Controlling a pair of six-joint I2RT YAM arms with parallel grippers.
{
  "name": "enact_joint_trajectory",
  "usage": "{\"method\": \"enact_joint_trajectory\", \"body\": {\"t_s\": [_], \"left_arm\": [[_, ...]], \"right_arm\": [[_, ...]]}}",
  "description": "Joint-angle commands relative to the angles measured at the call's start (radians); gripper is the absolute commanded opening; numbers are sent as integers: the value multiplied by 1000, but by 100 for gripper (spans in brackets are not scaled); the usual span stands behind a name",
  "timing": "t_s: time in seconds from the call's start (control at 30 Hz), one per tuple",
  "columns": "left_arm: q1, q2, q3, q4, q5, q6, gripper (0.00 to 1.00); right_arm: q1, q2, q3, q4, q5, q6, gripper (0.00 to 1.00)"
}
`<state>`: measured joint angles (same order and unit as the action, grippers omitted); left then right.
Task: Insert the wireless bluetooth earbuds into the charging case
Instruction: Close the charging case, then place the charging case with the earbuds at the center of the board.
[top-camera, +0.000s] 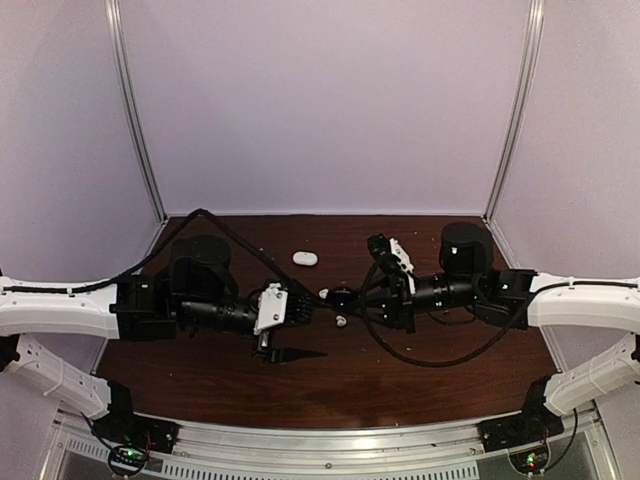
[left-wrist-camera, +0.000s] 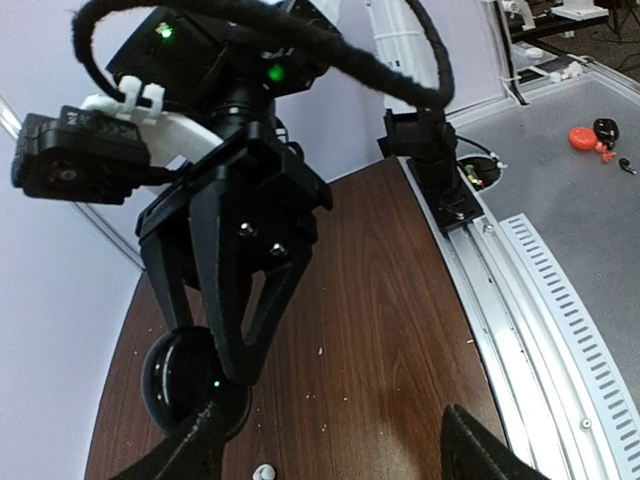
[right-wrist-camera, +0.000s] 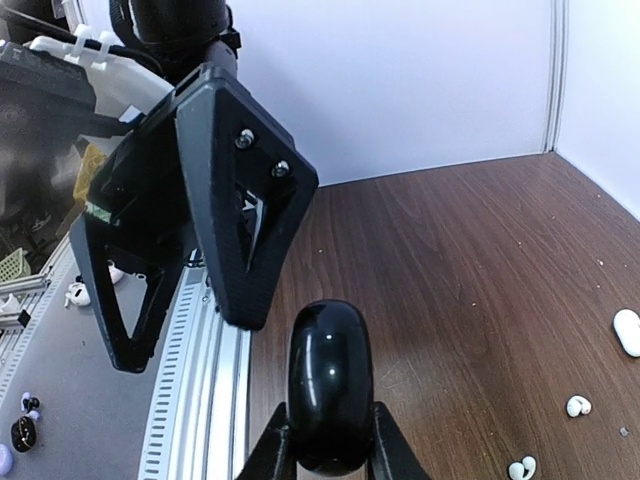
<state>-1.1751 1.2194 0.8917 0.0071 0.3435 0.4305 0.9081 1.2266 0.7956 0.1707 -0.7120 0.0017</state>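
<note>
**Right gripper** (right-wrist-camera: 330, 448): The jaws were clamped on a black round case (right-wrist-camera: 330, 385). It was held edge-on at the bottom centre of the right wrist view, with a finger against each flat side. In the overhead view this case sat at mid-frame, between the heads of the two arms, over the dark wood-grain table (top-camera: 440, 375).

**Left gripper** (left-wrist-camera: 335, 455): The fingers stood apart with nothing between them. In the left wrist view they showed only as two dark tips at the bottom edge. In the right wrist view its two triangular fingers filled the upper left, the nearer tip just beside the black round case. A narrow gap showed between that tip and the case.

**Wireless bluetooth earbuds:** Two white buds lay loose on the table, held by neither gripper and seated in no case.
- In the overhead view, one earbud (top-camera: 323, 293) lay just left of the held case. The second earbud (top-camera: 341, 321) lay just below it.
- In the right wrist view both appeared at the lower right, near each other but not touching.
- In the left wrist view one bud was cut off by the bottom edge.

**White oval case** (top-camera: 305, 258): It lay on the table above and left of centre in the overhead view, apart from both grippers. Whether its lid was up or down could not be told.
</note>
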Motion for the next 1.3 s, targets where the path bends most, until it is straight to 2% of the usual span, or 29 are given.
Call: {"method": "enact_joint_trajectory", "body": {"t_s": [0.0,0.13,0.23,0.43,0.57,0.67,0.83,0.93,1.03,1.27], "left_arm": [[25,-43,-14,118,-144,-105,81],[82,-47,-44,191,-232,-218,92],[166,-40,-50,236,-220,-347,98],[308,23,-22,257,-243,-520,98],[388,156,98,155,-276,-623,98],[440,271,198,48,-274,-636,98],[532,482,391,-108,-129,-619,98],[567,592,487,-161,-107,-627,98],[598,700,576,-200,-108,-643,98],[611,886,780,-264,-214,-639,98]], "right_arm": [[-58,-14,-46,109,-4,94,3],[-149,26,-64,117,52,167,5],[-245,55,-78,131,79,225,6],[-392,160,-53,71,143,255,7],[-470,248,-28,51,168,275,8],[-522,326,-3,42,150,289,9],[-578,427,44,6,135,282,9],[-600,474,65,0,127,284,11],[-615,509,81,-10,137,280,12],[-654,564,73,31,132,297,14]]}}
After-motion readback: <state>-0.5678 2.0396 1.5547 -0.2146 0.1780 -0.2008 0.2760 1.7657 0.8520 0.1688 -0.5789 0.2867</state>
